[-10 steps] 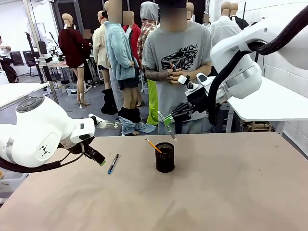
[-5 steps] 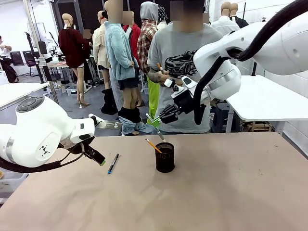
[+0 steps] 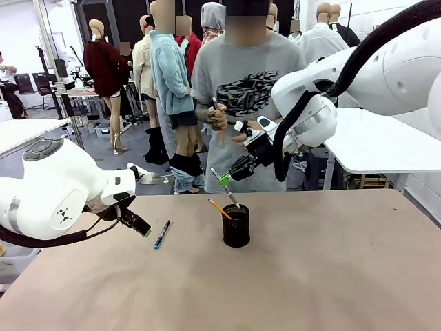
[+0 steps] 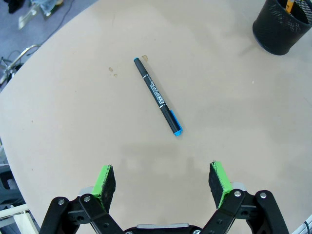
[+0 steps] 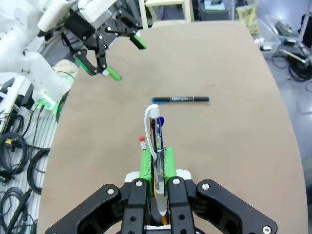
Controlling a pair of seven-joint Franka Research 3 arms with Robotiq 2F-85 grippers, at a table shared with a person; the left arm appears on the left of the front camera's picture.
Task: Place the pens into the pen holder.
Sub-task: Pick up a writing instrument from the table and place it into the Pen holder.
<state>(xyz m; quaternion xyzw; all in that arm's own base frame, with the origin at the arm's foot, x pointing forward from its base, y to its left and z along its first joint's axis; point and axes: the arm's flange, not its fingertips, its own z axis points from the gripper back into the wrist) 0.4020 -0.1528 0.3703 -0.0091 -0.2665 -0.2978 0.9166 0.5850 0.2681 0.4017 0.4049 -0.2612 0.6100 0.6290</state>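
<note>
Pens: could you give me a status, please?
Right gripper shut on silvery pen, over pen holder. Left gripper open, dark pen ahead. Orange pen in holder.

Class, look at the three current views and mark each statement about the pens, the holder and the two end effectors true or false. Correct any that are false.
1. The orange pencil stands in the pen holder. True.
2. The right end effector is empty. False: it is shut on the silvery-grey pen, held above the pen holder.
3. The dark pen lies flat on the table. True.
4. The left end effector grips the dark pen. False: it is open, and the dark pen lies apart from its fingers, on the table ahead of them.
</note>
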